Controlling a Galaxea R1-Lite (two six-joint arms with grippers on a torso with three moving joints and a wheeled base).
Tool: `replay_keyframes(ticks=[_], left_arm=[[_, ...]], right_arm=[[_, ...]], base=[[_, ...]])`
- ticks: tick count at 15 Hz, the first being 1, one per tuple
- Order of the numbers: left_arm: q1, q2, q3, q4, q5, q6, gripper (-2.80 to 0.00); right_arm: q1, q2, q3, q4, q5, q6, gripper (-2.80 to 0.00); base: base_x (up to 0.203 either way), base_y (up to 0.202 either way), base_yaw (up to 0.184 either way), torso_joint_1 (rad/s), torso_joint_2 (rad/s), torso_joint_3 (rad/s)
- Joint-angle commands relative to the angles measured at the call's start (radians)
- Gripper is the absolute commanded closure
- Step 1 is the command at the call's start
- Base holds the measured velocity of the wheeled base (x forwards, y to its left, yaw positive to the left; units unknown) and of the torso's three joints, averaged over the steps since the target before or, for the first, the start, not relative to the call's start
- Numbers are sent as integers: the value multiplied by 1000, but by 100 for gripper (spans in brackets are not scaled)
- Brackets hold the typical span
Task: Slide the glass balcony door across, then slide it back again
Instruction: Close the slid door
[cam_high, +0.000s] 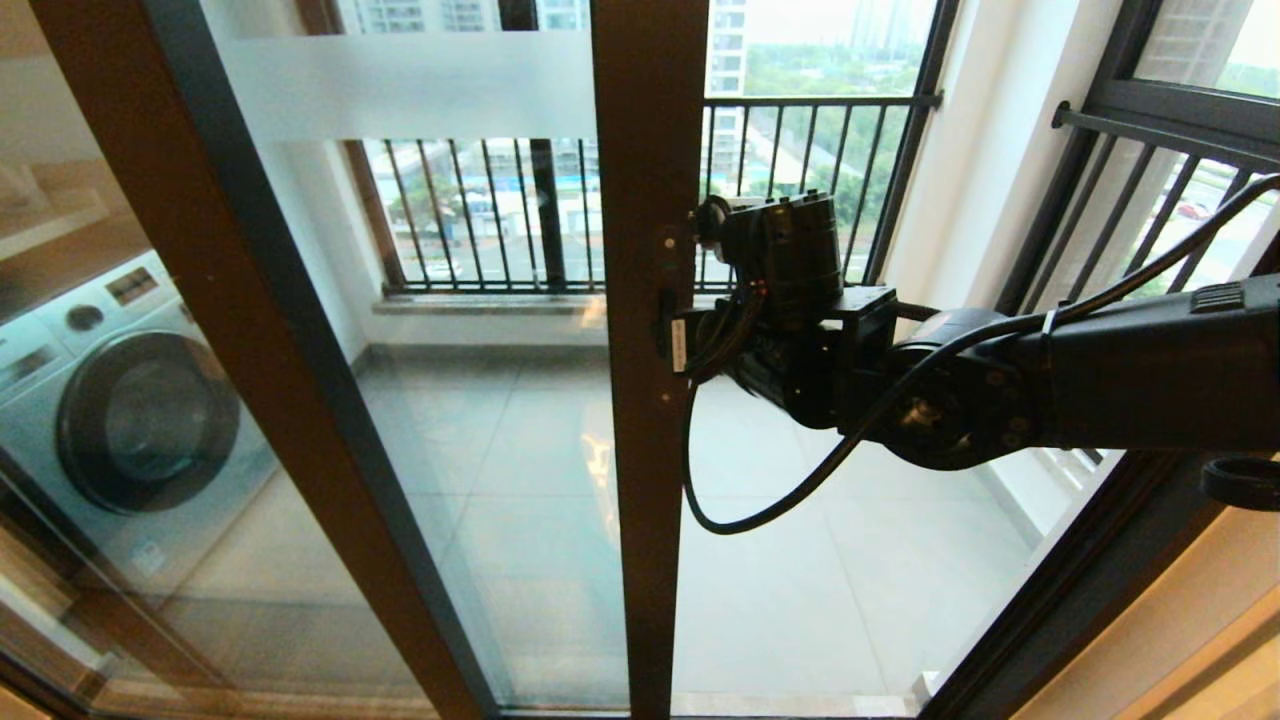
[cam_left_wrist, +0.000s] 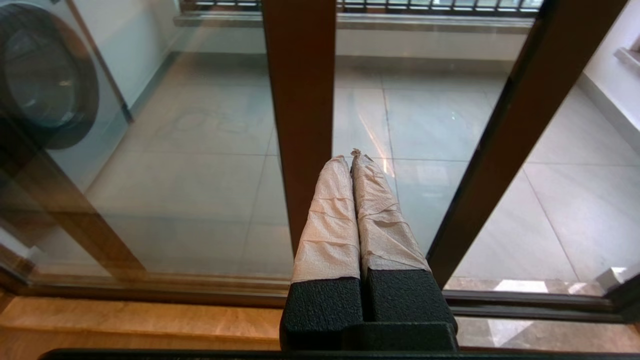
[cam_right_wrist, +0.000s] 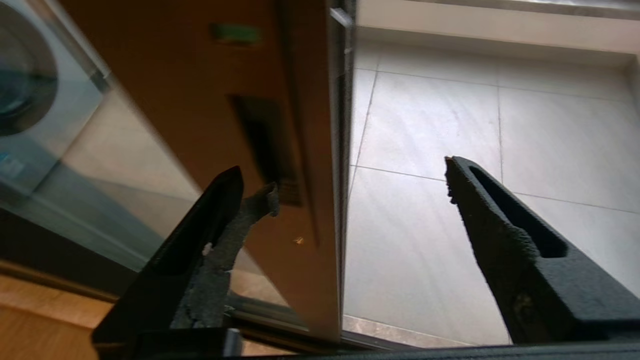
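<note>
Tall clear-glass balcony door (cam_high: 470, 380) in a dark brown frame, frosted white band (cam_high: 410, 88) near the top, standing partway across the opening. Open gap just right of its brown upright stile (cam_high: 648, 400), pale tiled balcony floor (cam_high: 860, 590) showing through there. Small dark lock plate (cam_right_wrist: 267, 150) set into that stile around mid-height.

Right gripper (cam_right_wrist: 345, 185) reaching in from the right of the stile, level with the lock plate, jaws spread wide and straddling the stile's edge: one black finger (cam_right_wrist: 210, 235) on the room-side face near the plate, the other (cam_right_wrist: 500, 225) out over the gap. Can't tell whether either finger actually touches the frame.

Left gripper (cam_left_wrist: 352, 156) parked low, in front of the door's bottom end, paper-wrapped fingers (cam_left_wrist: 330, 220) pressed together, nothing between them.

White front-loading washing machine (cam_high: 120, 400) visible through the glass, far left of the stile. Black barred railing (cam_high: 800, 180) behind the door at the far end of the balcony.
</note>
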Motion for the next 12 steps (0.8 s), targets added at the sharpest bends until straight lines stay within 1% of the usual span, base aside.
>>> replay_keyframes(ticks=[1, 6, 12], left_arm=[[0, 0, 0, 1, 0, 0, 0], [0, 0, 0, 1, 0, 0, 0], [0, 0, 0, 1, 0, 0, 0]], right_arm=[[-18, 10, -8, 2, -1, 0, -280], [-31, -20, 7, 23, -1, -18, -280], [-54, 9, -8, 20, -1, -19, -280]], base=[[0, 0, 0, 0, 0, 0], [0, 0, 0, 0, 0, 0], [0, 0, 0, 0, 0, 0]])
